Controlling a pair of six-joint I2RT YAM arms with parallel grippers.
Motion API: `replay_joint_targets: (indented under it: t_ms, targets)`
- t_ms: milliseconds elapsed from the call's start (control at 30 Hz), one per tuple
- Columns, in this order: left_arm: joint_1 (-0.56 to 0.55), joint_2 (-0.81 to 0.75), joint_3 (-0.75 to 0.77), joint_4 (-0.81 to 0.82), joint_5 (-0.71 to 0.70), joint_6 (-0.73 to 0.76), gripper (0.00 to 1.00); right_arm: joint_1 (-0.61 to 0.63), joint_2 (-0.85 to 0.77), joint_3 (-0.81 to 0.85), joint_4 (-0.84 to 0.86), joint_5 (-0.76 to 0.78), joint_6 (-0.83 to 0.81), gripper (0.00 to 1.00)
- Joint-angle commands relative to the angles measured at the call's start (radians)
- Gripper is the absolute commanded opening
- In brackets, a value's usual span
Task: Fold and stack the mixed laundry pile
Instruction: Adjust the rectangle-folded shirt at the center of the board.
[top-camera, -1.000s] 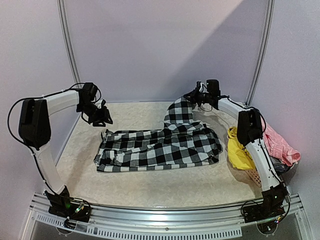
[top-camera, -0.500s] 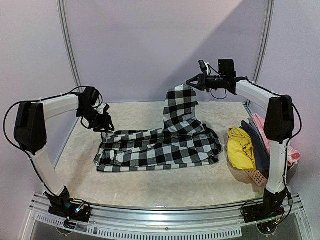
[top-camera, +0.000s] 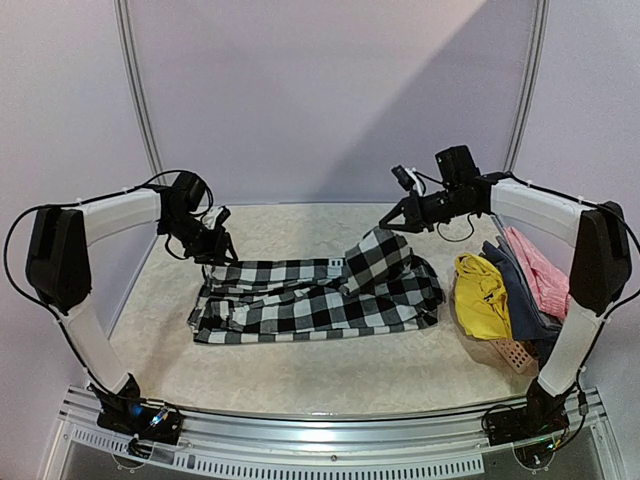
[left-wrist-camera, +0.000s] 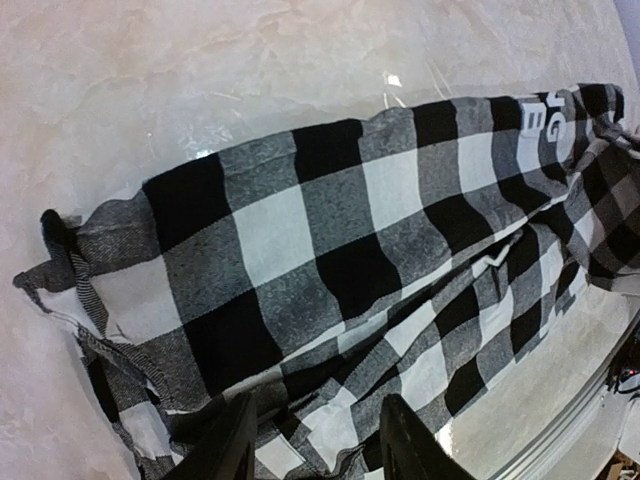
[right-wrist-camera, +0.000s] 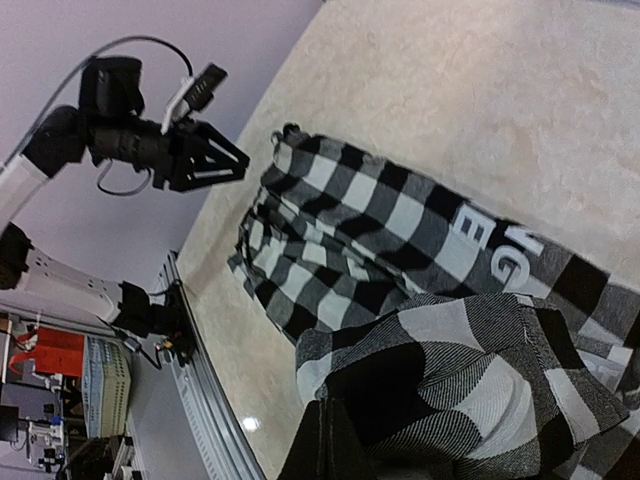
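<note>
We count four garments in the overhead view: one black-and-white checked shirt (top-camera: 300, 300) across the middle of the frame and, at the right edge, one yellow garment (top-camera: 478, 298), one blue-grey garment (top-camera: 518, 290) and one pink garment (top-camera: 545, 272). We count one salmon basket (top-camera: 515, 353), showing at lower right just below those three. We also count two arms, the left arm (top-camera: 110, 210) and the right arm (top-camera: 540, 205), two grippers, the left gripper (top-camera: 220, 245) and the right gripper (top-camera: 392, 222), and one table (top-camera: 300, 375).

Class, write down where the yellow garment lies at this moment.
In the top view the yellow garment lies on the right, draped on the basket, between the checked shirt and the blue-grey garment.
</note>
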Motion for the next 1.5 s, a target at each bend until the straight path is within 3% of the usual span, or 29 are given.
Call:
replay_joint_targets:
  t_ms: [0, 233, 467, 700, 1033, 1133, 1467]
  targets:
    - [-0.035, -0.008, -0.018, -0.003, 0.014, 0.032, 0.43, 0.058, -0.076, -0.058, -0.076, 0.111, -0.101, 0.00]
    - [-0.064, -0.026, -0.016, -0.001, 0.014, 0.038, 0.42, 0.157, -0.083, -0.146, -0.110, 0.230, -0.177, 0.00]
    - [-0.078, -0.059, -0.074, 0.025, 0.016, 0.039, 0.42, 0.227, -0.220, -0.442, -0.018, 0.318, -0.034, 0.01]
    - [-0.095, -0.051, -0.110, 0.055, 0.037, 0.039, 0.43, 0.261, -0.291, -0.534, -0.123, 0.406, 0.065, 0.19]
    - [-0.159, 0.000, -0.070, 0.094, 0.049, 0.016, 0.42, 0.261, -0.471, -0.508, -0.179, 0.502, 0.196, 0.46]
    - [-0.180, 0.018, -0.056, 0.107, 0.049, 0.004, 0.42, 0.259, -0.474, -0.477, -0.157, 0.616, 0.257, 0.54]
    - [-0.226, -0.018, -0.037, 0.080, 0.040, -0.010, 0.42, 0.256, -0.124, -0.200, -0.239, 0.771, 0.254, 0.52]
